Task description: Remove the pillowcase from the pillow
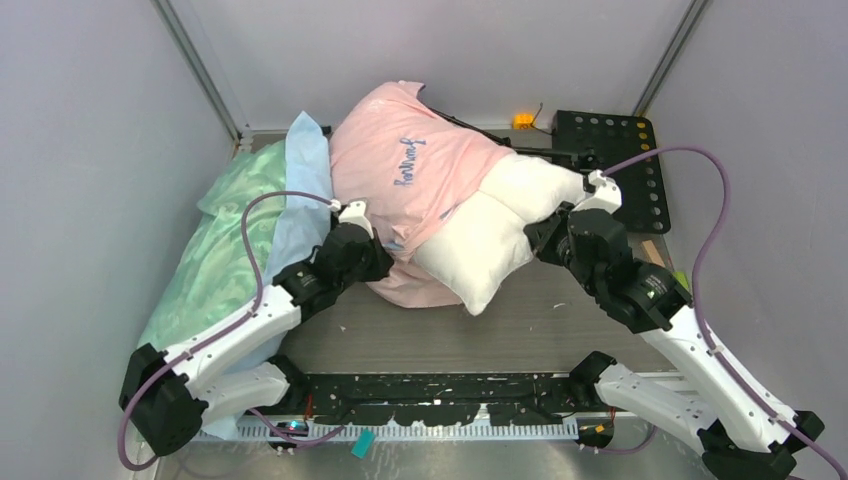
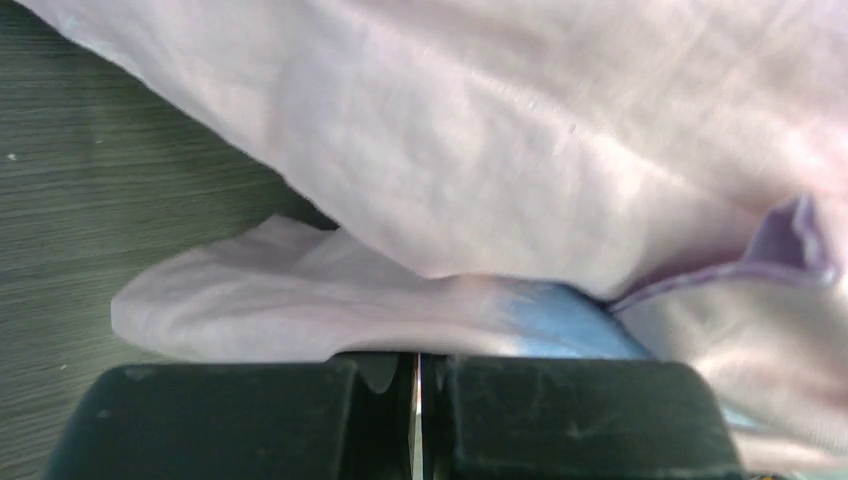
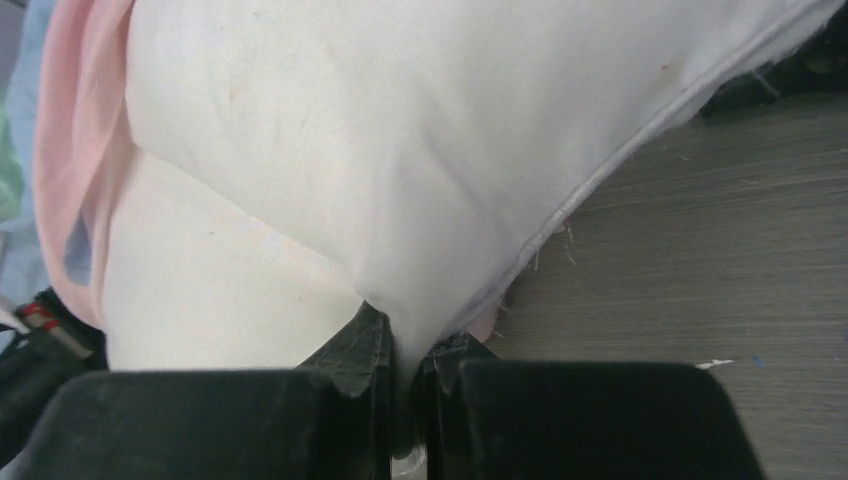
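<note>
The right claw (image 3: 402, 345) pinches the pillow (image 3: 350, 150), the left claw (image 2: 418, 362) the pillowcase (image 2: 550, 150); either thin fold may slip when pulled

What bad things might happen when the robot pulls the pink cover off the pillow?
1. The right jaws pinch only a small fold of the pillow, so it may slip free.
2. Much of the pillow sits inside the pillowcase, so the fabric may bunch and jam.
3. The pillowcase lies against the light blue bedding, which may get dragged along.
</note>
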You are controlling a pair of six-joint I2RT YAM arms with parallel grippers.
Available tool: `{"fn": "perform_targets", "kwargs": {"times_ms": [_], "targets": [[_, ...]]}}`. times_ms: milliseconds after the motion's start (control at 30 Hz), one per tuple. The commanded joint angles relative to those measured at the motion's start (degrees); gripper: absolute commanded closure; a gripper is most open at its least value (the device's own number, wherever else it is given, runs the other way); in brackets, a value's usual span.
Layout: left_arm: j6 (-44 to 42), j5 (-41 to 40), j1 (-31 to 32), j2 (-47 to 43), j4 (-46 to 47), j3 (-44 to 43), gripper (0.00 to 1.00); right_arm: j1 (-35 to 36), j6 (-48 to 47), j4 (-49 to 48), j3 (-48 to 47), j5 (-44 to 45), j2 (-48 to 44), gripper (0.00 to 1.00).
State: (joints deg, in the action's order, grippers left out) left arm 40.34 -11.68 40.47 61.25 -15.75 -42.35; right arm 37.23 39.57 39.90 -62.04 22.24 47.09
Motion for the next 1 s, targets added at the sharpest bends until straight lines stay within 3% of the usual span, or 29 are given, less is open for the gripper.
{"fn": "perform_targets", "kwargs": {"times_ms": [0, 33, 100, 200, 267, 500, 700, 833, 967], "targets": [[-8.1, -11.4, -3.0, -3.4, -12.3, -3.4, 1.0, -3.3, -4.7, 4.1, 2.2, 18.7, -3.3, 1.0], [-9.1, -10.9, -3.0, -3.7, -13.1, -4.5, 0.98, -3.5, -4.6, 4.1, 2.8, 17.4, -2.7, 0.99], [-11.9, -8.3, -3.1, -3.9, -14.7, -7.2, 0.91, -3.5, -5.0, 4.2, 3.5, 14.1, -1.2, 0.89], [-16.5, -3.1, -3.1, -4.2, -18.3, -12.0, 0.7, -3.6, -6.9, 6.2, 1.8, 9.8, 1.8, 0.34], [-18.4, -1.4, -3.0, -4.9, -21.1, -16.1, 0.57, -3.7, -8.1, 8.4, -0.3, 9.2, 3.3, 0.21], [-22.4, -1.2, -3.0, -5.5, -27.7, -26.3, 0.27, -3.7, -12.2, 13.2, -9.6, 8.3, 3.3, 0.13], [-21.5, 6.7, -3.0, 0.7, -28.3, -33.2, 0.12, -3.6, -11.9, 17.1, -16.1, 6.6, 3.2, 0.12], [-19.2, 9.7, -1.7, 5.4, -25.4, -35.6, 0.09, -3.6, -9.6, 18.1, -16.1, 3.1, 2.6, 0.11], [-18.9, 8.1, 3.9, 10.1, -22.0, -37.9, 0.09, -3.7, -5.0, 16.5, -9.3, -2.5, 1.2, 0.11]]}}
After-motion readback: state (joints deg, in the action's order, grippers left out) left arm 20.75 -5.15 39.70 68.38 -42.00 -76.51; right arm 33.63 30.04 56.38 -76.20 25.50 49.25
